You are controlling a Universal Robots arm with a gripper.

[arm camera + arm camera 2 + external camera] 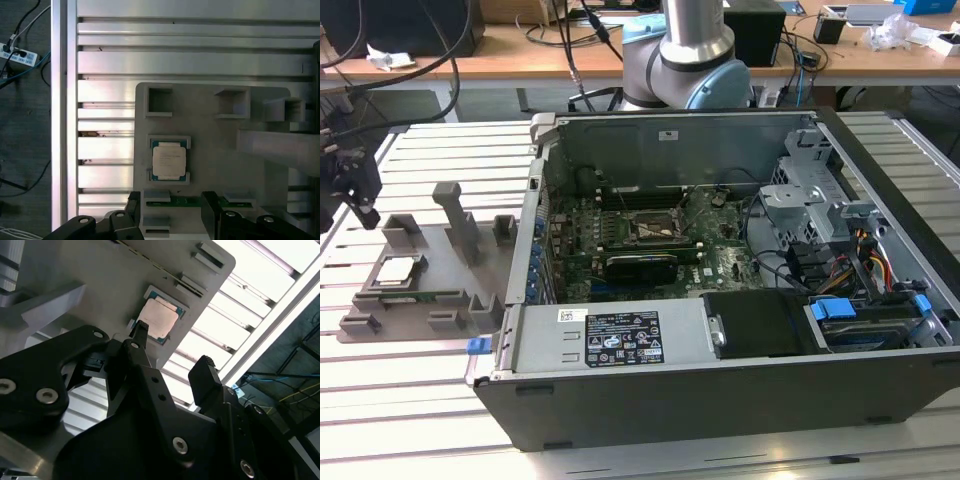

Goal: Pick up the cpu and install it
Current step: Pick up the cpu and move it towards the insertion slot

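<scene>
Silver-grey with a green rim, the cpu (pixel 169 160) lies flat in a shallow pocket of the grey holder block (pixel 220 165) on the slatted aluminium desk (pixel 175 60). The tool (pixel 171 200) hangs above it, its two black fingers (pixel 210 202) spread apart and holding nothing. The chip sits below and slightly ahead of the gap, clear of both fingers, with its edges roughly square to the line between them. The open computer case (pixel 740 400) stands well off to one side.

ext: high, wide over case (pixel 720 410) | both wrists: near, share cpu (pixel 169 160) (pixel 159 319)
</scene>
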